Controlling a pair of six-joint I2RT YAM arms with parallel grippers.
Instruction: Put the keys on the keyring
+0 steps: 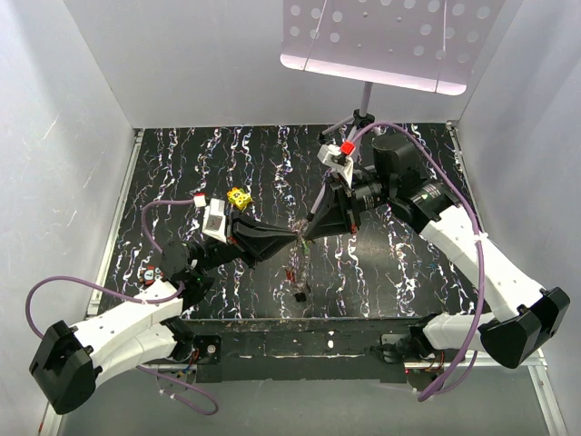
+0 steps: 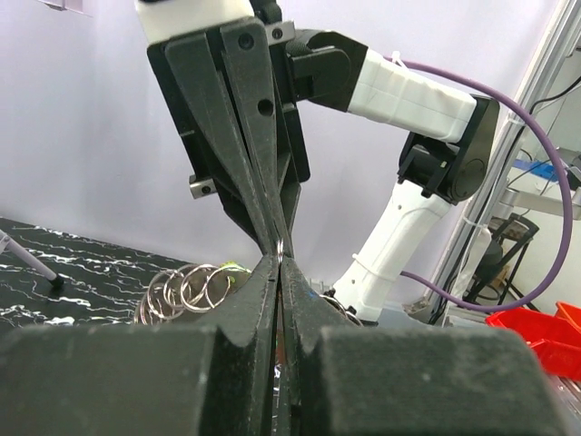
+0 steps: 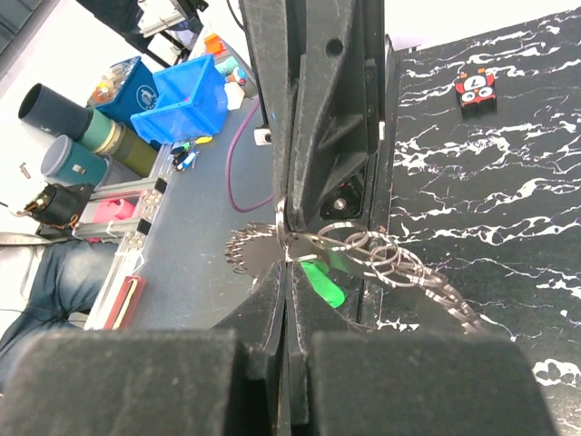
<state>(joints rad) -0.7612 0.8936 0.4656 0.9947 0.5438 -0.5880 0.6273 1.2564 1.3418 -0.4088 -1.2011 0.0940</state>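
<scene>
From above, the left gripper (image 1: 292, 238) and right gripper (image 1: 310, 232) are seen tip to tip over the table (image 1: 227, 154), small toy blocks lying nearby; in the left wrist view both are shown clamped shut on the keyring (image 2: 281, 247); in the right wrist view a green key (image 3: 323, 283) is seen just under it

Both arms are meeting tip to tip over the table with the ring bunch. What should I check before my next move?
1. Left gripper shut on the keyring: ok.
2. Right gripper shut, tips meeting the left's: ok.
3. Right gripper's hold on the wire: cannot tell.
4. Green key hanging by the rings: ok. Whether it is threaded on: cannot tell.
5. Loose keys lying on the table, not on the keyring: none seen.
</scene>
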